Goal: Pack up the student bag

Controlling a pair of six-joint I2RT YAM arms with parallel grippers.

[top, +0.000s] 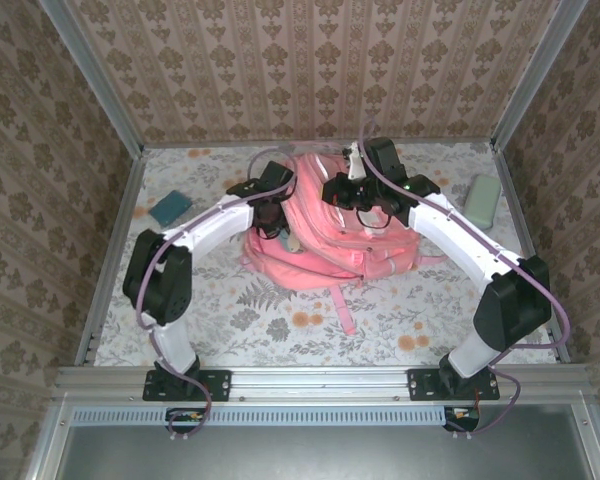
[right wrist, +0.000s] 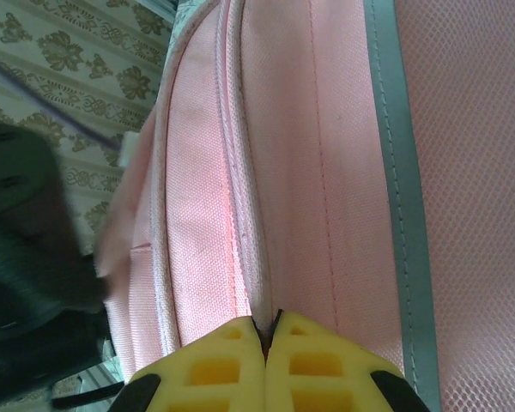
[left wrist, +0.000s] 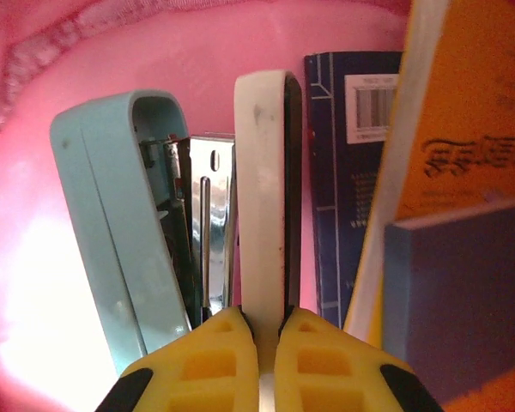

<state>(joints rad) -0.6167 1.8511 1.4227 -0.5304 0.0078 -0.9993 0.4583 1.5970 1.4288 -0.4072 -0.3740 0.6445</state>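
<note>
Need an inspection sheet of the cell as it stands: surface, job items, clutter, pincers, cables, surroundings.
Surface: floral-print table top, metal rails at its edges.
Job's things: pink student bag lying mid-table; inside it a pale blue stapler, dark blue book, orange book, blue pad.
Clutter: teal block left of the bag, pale green block right of it, both apart from it.
Pincers: left pincer shut on the stapler's white arm; right pincer shut on a fold of the bag's fabric.
Cables: purple cables along both arms.
Surroundings: patterned wallpaper walls.
</note>
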